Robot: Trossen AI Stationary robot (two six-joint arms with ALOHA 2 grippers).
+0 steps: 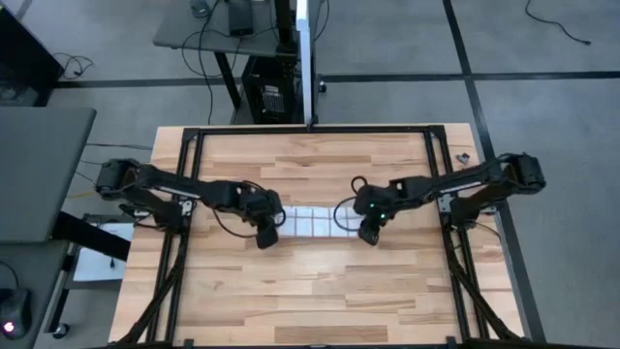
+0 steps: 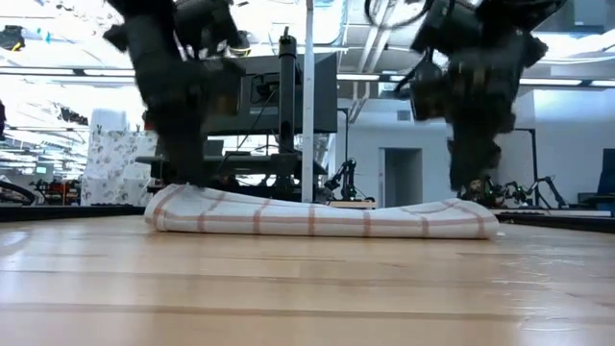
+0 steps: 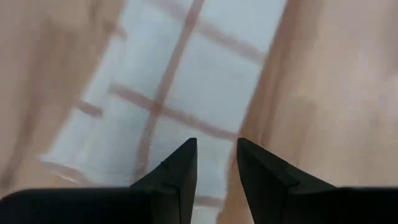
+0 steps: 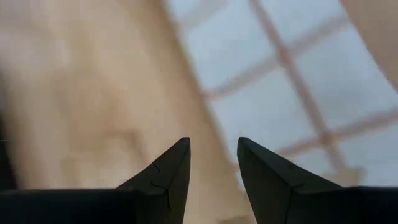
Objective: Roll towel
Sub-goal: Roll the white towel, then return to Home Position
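The towel [image 1: 310,221], white with red-brown grid lines, lies as a narrow, several-layered strip across the middle of the table, resting on its underside [image 2: 317,219]. My left gripper [image 1: 266,237] points down at the strip's left end, by its near long edge [image 3: 186,81]. My right gripper [image 1: 370,236] points down at the right end, by the same edge [image 4: 298,74]. Both have their fingers a little apart with nothing between them. My left gripper [image 3: 216,146] stands low over the towel's left end, one fingertip over cloth and one at its edge; whether it touches, I cannot tell. My right gripper [image 4: 213,144] stands likewise at the right end, one fingertip over wood; it does not touch the towel.
The wooden tabletop [image 1: 310,291] lies bare on the near side of the towel and on its far side. A black frame [image 1: 310,130] runs round the table's edges. A small object [image 1: 463,157] lies at the far right corner.
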